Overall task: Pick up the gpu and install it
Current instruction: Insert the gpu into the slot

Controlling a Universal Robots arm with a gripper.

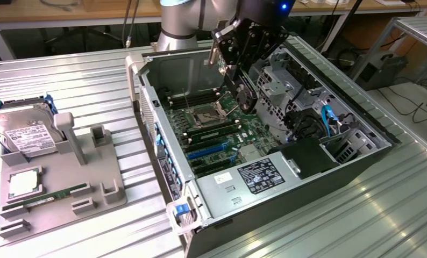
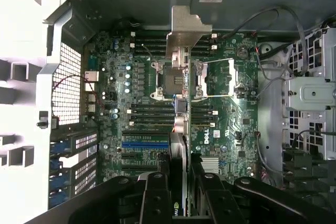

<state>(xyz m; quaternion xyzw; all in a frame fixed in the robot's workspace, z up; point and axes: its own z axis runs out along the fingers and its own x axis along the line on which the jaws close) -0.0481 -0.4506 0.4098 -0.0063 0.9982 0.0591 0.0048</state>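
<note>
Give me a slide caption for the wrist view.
The claw grips the gpu, seen edge-on, over the motherboard inside the open computer case.

The arm (image 1: 179, 21) stands upright at the back, and its wrist carries the hand (image 1: 240, 67) pointing steeply down. The black fingers (image 2: 156, 195) are closed from both sides on the gpu (image 2: 179, 129), holding it edge-on with the card running out beyond the fingertips.

Edge-on gpu (image 2: 179, 145), both faces hidden; gripper (image 2: 180, 179) body cut off by the picture edge; power-supply label (image 1: 260, 176) unreadable.
</note>
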